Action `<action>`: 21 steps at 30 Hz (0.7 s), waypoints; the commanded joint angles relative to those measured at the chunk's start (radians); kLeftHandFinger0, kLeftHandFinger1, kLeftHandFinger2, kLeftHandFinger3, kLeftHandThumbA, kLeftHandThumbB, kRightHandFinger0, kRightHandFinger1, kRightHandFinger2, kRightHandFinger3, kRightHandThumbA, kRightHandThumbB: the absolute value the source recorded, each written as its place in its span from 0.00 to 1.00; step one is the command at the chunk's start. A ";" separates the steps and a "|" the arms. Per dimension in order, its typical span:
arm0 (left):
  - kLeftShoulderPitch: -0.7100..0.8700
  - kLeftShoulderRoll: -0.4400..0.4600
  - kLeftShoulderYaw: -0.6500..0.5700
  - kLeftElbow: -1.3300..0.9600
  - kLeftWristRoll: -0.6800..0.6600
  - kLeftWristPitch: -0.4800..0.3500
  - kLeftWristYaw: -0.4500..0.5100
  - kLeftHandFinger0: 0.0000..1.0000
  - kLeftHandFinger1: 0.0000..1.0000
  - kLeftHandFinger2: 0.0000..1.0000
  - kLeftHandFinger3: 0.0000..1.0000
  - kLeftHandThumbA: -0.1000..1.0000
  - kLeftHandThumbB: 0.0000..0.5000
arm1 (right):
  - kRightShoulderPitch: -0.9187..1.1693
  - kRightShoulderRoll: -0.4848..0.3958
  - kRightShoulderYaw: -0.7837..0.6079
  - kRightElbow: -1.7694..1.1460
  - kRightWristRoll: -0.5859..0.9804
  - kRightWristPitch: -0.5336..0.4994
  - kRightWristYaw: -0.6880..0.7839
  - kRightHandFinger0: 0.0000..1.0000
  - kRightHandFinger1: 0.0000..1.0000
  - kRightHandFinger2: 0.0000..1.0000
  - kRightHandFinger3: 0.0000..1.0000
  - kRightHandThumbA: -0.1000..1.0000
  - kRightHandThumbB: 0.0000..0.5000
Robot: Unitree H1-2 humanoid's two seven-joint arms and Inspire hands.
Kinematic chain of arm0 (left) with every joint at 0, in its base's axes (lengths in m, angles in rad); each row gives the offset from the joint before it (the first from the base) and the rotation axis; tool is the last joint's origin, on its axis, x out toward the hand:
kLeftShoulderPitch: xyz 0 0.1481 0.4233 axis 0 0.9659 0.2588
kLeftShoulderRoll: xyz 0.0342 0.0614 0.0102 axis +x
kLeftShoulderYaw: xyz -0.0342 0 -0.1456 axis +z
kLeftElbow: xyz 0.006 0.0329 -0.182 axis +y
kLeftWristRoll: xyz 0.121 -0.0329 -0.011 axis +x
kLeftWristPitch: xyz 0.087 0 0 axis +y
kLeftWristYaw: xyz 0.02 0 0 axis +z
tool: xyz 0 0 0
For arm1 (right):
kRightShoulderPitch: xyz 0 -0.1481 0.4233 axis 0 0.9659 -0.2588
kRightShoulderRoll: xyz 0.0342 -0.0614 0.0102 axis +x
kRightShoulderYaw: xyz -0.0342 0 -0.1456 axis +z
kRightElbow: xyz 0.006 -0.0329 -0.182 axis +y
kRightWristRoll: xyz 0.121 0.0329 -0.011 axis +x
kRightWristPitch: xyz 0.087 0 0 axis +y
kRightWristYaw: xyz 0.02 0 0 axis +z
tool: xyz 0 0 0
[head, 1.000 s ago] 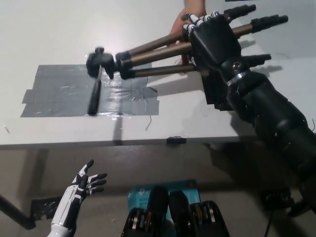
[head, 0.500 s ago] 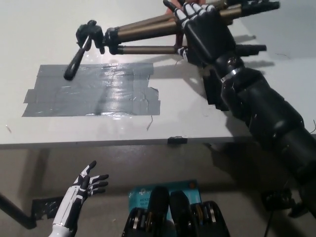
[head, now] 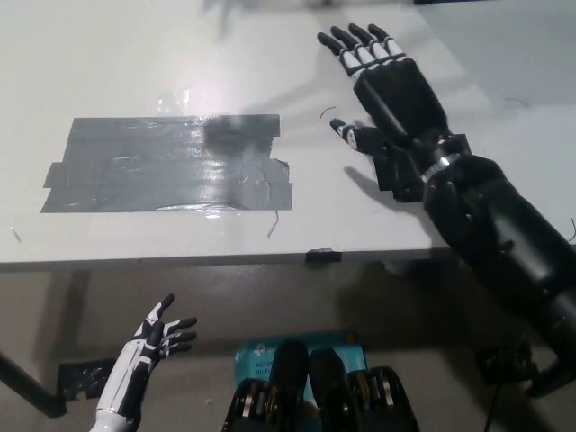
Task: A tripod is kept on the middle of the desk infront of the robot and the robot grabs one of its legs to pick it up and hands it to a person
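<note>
The tripod is not in view now. My black right hand point(head: 389, 88) hovers over the far right part of the white desk point(head: 360, 216), fingers spread apart and holding nothing. My white left hand point(head: 153, 346) rests low at the lower left, below the desk's front edge, fingers apart and empty.
A patch of grey tape point(head: 166, 164) covers the middle-left of the desk. The desk's front edge point(head: 216, 261) runs across the middle of the picture, with a small black clip point(head: 322, 256) on it. A teal object point(head: 297, 346) lies on the floor below.
The tripod, earlier held up in my right hand with a person's hand at its legs, has left the picture at the top. My right hand has opened and is now empty.
</note>
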 commanded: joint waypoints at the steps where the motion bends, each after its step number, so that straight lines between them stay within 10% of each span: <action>1: -0.037 0.024 -0.005 -0.024 0.010 -0.010 -0.011 0.77 0.75 0.78 1.00 1.00 0.30 | -0.004 -0.293 -0.234 -0.941 0.685 0.362 0.516 1.00 1.00 1.00 1.00 1.00 0.94; 6: -0.045 0.019 -0.001 -0.014 0.005 -0.018 -0.007 0.80 0.83 0.85 1.00 1.00 0.31 | 0.228 -0.407 -0.318 -1.245 0.783 0.394 0.383 1.00 1.00 1.00 1.00 1.00 0.77; 13: -0.052 0.017 -0.004 0.013 0.017 -0.060 0.001 1.00 1.00 1.00 1.00 1.00 0.29 | 0.618 -0.461 -0.362 -1.405 0.859 0.340 0.206 1.00 1.00 1.00 1.00 0.85 0.81; 21: -0.028 0.002 -0.011 0.025 0.006 -0.098 0.000 1.00 1.00 1.00 1.00 1.00 0.42 | 0.835 -0.259 -0.295 -1.199 0.820 0.159 0.144 1.00 1.00 1.00 1.00 0.86 0.67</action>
